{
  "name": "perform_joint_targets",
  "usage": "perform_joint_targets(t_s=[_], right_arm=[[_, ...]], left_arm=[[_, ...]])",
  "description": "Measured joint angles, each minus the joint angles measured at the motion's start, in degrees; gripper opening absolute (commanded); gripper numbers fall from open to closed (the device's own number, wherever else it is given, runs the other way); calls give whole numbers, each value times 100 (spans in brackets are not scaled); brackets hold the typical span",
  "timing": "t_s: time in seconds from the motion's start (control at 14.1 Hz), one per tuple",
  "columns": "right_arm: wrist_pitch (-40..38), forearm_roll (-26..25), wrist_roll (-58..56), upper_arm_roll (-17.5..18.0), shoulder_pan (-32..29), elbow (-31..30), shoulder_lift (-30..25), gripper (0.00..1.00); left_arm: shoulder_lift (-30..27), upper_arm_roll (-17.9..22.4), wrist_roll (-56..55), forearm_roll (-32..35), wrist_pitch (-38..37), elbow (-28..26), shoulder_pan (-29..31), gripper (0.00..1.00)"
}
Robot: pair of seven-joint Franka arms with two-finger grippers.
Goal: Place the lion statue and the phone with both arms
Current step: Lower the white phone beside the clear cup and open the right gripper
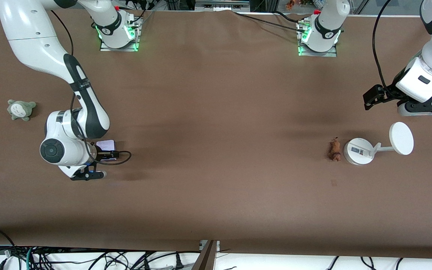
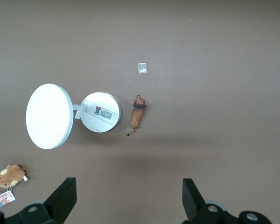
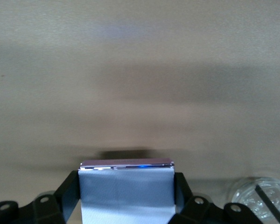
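1. Brown table [image 1: 216, 112] fills the front view; cables along the near edge, both arm bases at the top.
2. Grey-green plush [image 1: 21, 109] lies at the right arm's end, apart from everything else.
3. Right gripper [image 3: 126, 196] is clamped on the phone [image 3: 126, 186], one finger on each long side. Phone is off the table, its shadow below it. Front view shows only a lavender corner of it by the wrist.
4. Risk: phone is slick and pinched by its edges only, so a quick swing or hard set-down could let it slide or tilt out.
5. Lion statue [image 1: 335, 150] lies on its side toward the left arm's end, just beside the round base of the white stand [image 1: 358, 151]; can't tell if they touch.
6. Stand's disc [image 1: 401, 138] sticks out on its arm. Stand crowds one side of the lion; a finger coming down there could knock it.
7. Left gripper [image 2: 128, 198] hangs high near the stand, fingers spread wide, holding nothing.
8. Brown plush w/ tag [image 2: 9, 176] and small pale patch on the table [image 2: 142, 68] are both clear of the lion.
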Motion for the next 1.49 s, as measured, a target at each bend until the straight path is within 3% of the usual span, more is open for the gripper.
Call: perform_joint_targets(t_s=[0.64,0.78,0.92,1.49], right_arm=[[245,-3,0,-1,-23,0,117,53],[261,-4,0,-2,-27,0,131,84],[270,-4,0,-2,-30,0,137,97],[261,-4,-1,1,-29,14,102,99]], left_arm=[[0,0,0,0,0,0,-2,100],[0,0,0,0,0,0,-3,100],[0,0,0,0,0,0,-4,100],[0,0,0,0,0,0,-16,100]])
